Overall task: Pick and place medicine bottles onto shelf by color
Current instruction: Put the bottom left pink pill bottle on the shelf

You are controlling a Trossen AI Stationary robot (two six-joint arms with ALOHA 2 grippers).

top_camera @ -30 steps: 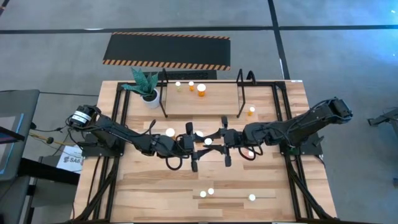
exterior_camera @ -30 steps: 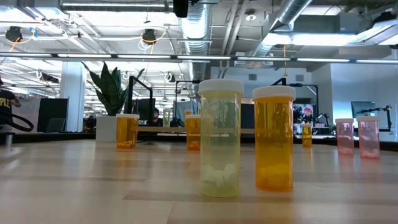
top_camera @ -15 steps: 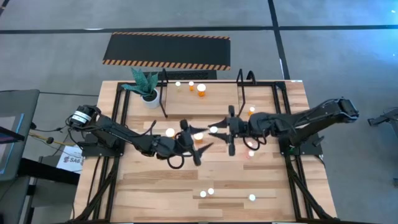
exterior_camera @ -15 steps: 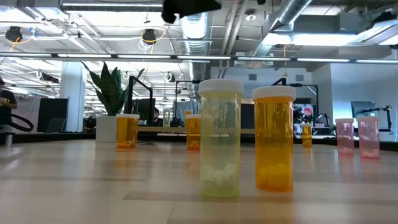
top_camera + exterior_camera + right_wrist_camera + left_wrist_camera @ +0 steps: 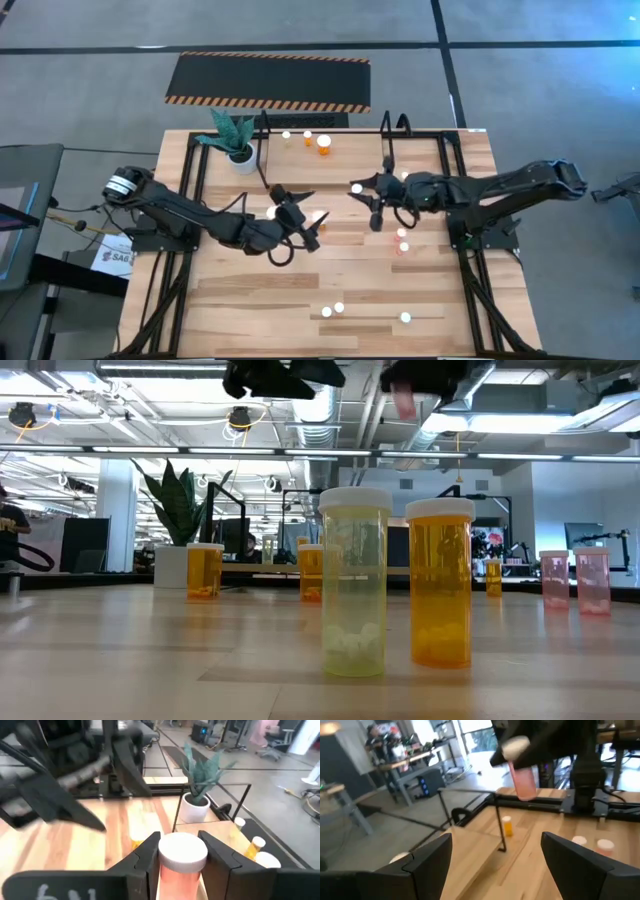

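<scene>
r gripper (image 5: 177, 857), clamped on pink bottle (image 5: 181, 865) above table centre, should carry it level to shelf (image 5: 330, 165) w/ uprights cleared; l gripper (image 5: 300, 210) nearby, fingers apart.

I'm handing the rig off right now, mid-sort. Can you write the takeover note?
Left gripper: open, empty, over mid-table.
Right gripper: shut on a pink white-capped medicine bottle, lifted near the right end of the light wooden shelf with black hoop uprights.
Done: three shelved bottles stand at its left end.
Left: place the held bottle. Two pink bottles by the right arm, three front bottles and a few mid-table are still unsorted.
</scene>
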